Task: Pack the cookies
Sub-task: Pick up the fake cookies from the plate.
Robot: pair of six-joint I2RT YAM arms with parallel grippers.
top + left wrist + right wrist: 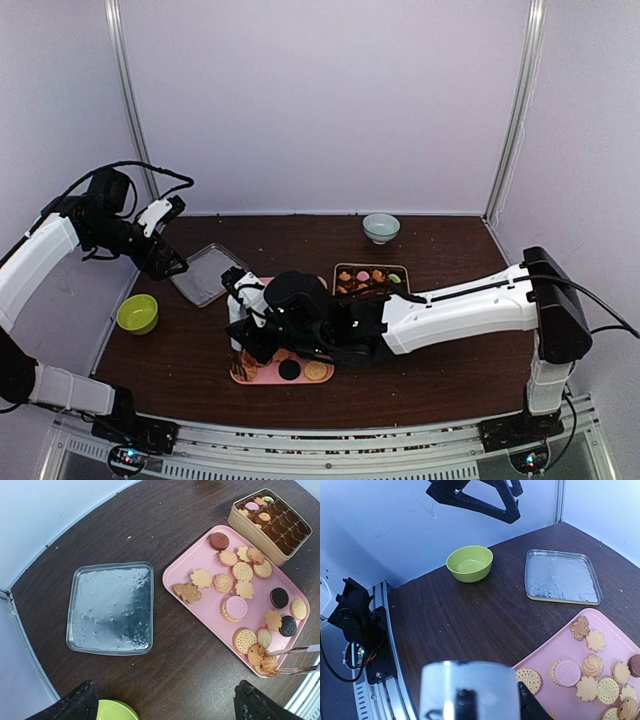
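Early days on this one, I'd say. Most of the cookies [242,571] sit loose on the pink tray [207,611]. I count about nineteen there: mostly tan rounds and leaf shapes, plus two black, one pink-topped and one dark red. The ones at the near end overlap, so that number's fuzzy. Only five or six are packed in the gold tin [250,530] just beside the tray's far end, and most of its compartments are bare, so nearly everything is left to do.

The right gripper [470,700] looks clamped on a pair of thin tongs [300,650], tips around the cookies at the tray's near end. The left gripper [165,707] hangs up off to the side, spread wide and holding nothing.

Otherwise: one silver lid [110,610], one green bowl [469,564], one pale bowl [381,227].
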